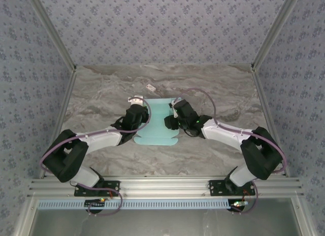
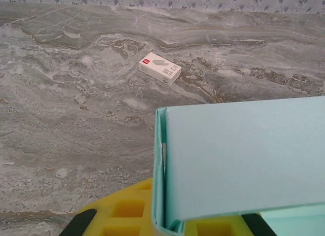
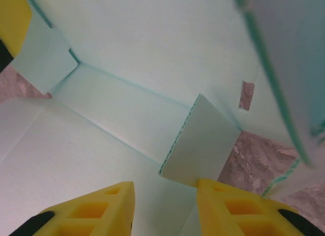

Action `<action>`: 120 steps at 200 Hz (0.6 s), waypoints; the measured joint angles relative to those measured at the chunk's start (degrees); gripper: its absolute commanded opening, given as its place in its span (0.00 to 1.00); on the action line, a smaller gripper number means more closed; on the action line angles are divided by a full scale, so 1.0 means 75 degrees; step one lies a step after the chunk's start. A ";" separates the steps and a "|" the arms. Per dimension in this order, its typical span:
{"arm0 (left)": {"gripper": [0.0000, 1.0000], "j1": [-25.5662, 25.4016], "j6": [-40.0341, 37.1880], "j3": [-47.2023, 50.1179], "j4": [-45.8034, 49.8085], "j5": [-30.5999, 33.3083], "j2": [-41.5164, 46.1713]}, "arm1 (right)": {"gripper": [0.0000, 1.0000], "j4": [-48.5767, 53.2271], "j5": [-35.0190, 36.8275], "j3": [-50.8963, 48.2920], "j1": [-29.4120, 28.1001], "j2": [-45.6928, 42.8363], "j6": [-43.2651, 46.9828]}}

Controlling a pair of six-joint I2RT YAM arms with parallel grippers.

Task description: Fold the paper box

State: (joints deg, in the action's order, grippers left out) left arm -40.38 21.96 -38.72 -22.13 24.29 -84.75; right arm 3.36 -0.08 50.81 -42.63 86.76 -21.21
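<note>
The paper box (image 1: 155, 125) is a pale blue card sheet lying mid-table, partly folded up, between both grippers. My left gripper (image 1: 138, 110) is at its left edge. In the left wrist view the left gripper (image 2: 167, 218) is shut on the box's upright folded side wall (image 2: 161, 170), and a card panel (image 2: 244, 155) spreads to the right. My right gripper (image 1: 172, 119) is at the sheet's right side. In the right wrist view the right gripper (image 3: 165, 205) hangs open over the inner card (image 3: 152, 58), and a small raised flap (image 3: 203, 144) touches its right finger (image 3: 233, 205).
A tiny white box (image 1: 151, 87) lies on the marble table (image 1: 223, 144) behind the sheet, also seen from the left wrist as a printed box. Patterned walls (image 1: 162, 23) enclose the table on three sides.
</note>
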 measured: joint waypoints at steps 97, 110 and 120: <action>0.00 0.0163 -0.0044 -0.0003 0.0300 -0.0102 0.0000 | 0.50 0.1271 0.0134 0.0294 0.0105 -0.1011 0.0822; 0.00 0.0256 -0.0029 0.0000 0.0370 -0.0128 0.0000 | 0.51 0.1480 0.0052 0.0332 0.0189 -0.1338 0.0912; 0.00 0.0309 -0.0026 0.0003 0.0393 -0.0149 0.0003 | 0.52 0.1655 -0.0044 0.0376 0.0271 -0.1606 0.1000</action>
State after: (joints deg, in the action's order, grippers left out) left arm -38.06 21.76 -38.70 -19.18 23.18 -84.73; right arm 15.77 -0.40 53.63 -40.60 74.72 -13.72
